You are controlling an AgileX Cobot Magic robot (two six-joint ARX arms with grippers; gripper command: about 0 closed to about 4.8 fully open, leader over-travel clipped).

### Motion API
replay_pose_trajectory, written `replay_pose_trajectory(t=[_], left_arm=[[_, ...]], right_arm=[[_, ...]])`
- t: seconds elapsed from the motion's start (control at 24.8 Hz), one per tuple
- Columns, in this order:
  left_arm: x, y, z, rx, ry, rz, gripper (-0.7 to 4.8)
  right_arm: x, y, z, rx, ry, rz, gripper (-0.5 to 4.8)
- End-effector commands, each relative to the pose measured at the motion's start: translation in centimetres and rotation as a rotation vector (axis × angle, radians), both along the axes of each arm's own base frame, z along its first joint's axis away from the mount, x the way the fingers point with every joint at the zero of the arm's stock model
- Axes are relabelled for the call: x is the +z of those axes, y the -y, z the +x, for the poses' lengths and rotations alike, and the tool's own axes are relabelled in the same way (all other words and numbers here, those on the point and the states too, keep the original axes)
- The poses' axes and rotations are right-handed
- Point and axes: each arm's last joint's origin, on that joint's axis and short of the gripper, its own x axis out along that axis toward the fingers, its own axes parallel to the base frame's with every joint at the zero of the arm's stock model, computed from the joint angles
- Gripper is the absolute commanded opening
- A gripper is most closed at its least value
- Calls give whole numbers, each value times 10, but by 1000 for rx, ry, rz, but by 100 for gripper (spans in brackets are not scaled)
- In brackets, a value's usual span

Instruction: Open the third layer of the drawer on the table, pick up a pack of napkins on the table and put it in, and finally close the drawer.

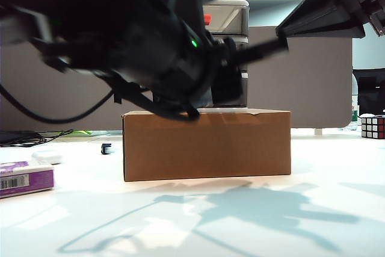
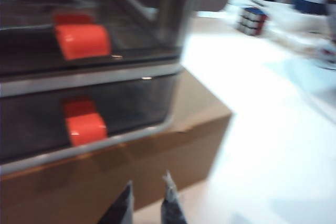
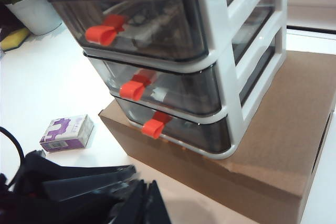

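The drawer (image 3: pixel 220 77) is a white-framed cabinet on a brown cardboard box (image 3: pixel 273 145), with all three layers pushed in. The third layer (image 3: pixel 194 129), lowest, has a red-orange knob (image 3: pixel 154 127). In the left wrist view that third layer (image 2: pixel 126 106) and its knob (image 2: pixel 84 124) are close ahead of my left gripper (image 2: pixel 148 188), whose tips stand slightly apart with nothing between them, level with the box front. My right gripper (image 3: pixel 148 195) is shut and empty, well short of the box. The pack of napkins (image 3: pixel 67 133), purple and white, lies flat on the table (image 1: pixel 252 221), also seen at the far left as the pack (image 1: pixel 24 179).
The left arm (image 1: pixel 144 46) is a dark blur hiding most of the cabinet; the right arm (image 1: pixel 337 1) hangs at the upper right. A Rubik's cube (image 1: pixel 373 126) stands far right, a small white case (image 1: pixel 48 156) near the pack, a potted plant (image 3: pixel 31 6) beyond.
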Motion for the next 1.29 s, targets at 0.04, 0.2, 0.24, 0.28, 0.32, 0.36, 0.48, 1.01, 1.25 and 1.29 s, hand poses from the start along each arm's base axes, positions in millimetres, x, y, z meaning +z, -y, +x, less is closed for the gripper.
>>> replay_pose_trajectory(t=[0.04,0.2,0.24,0.28,0.32,0.36,0.48,1.01,1.25,1.29], left_arm=[[-2,12,2,147,29,25,67],[-5,21,6,159,35,53,67],[-6,22,7,162,36,55,67],[-6,22,7,175,38,60,67],[-6,22,7,195,44,71,67],[-6,20,7,228,51,89,68],[-8,18,9,261,48,118,99],[-4,25,17,277,61,108,122],[-2,27,19,279,63,100,122],[-2,27,19,279,64,99,122]], right_arm=[[4,-2,2,11,45,4,-6],[-2,-5,6,19,18,-14,-6],[-3,-5,7,20,12,-16,-6],[-4,-6,7,20,6,-18,-6],[-5,-6,8,20,1,-20,-6],[-5,-6,8,20,0,-21,-6],[-5,-6,8,19,4,-19,-6],[-5,-6,9,20,10,-19,-6],[-5,-6,9,20,10,-19,-6],[-5,-6,9,20,10,-20,-6]])
